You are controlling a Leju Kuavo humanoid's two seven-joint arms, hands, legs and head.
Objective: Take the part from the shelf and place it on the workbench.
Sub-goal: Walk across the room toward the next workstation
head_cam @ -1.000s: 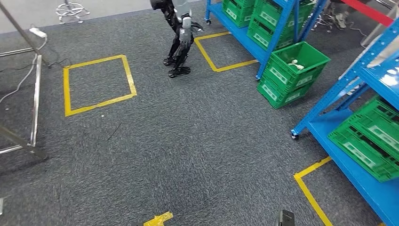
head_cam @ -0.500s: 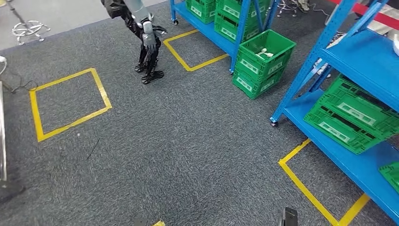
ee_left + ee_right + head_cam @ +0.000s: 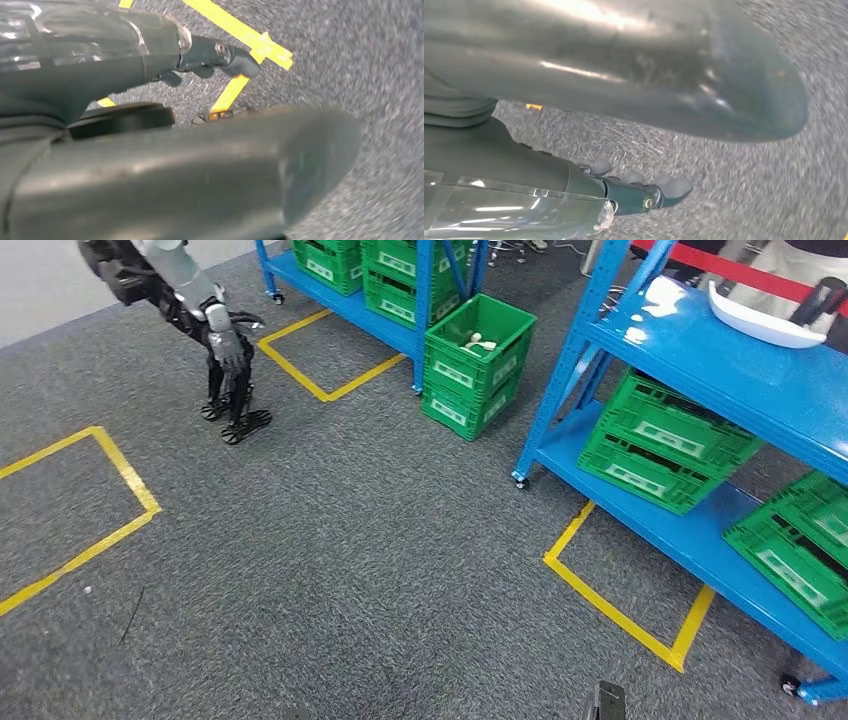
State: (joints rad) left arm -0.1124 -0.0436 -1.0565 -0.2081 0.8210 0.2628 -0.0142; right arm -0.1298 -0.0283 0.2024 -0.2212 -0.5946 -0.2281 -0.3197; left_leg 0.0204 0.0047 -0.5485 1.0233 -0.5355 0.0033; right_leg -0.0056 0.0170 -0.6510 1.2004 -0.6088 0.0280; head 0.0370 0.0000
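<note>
— Part (image 3: 762, 324), white and curved: where is it entered?
— It is recorded on the upper level of the blue shelf (image 3: 700, 375), at the far right of the head view; one end is hidden behind a dark object.
— Left robot hand (image 3: 150, 150)?
— Nothing is held; fingers (image 3: 220, 54) are loosely extended, the thumb blurred.
— Right robot hand (image 3: 599, 90)?
— Likewise nothing is held, fingers (image 3: 651, 192) apart over the carpet.
— Green crate (image 3: 478, 365)?
— Small white pieces are noted inside, too small to be identified.
</note>
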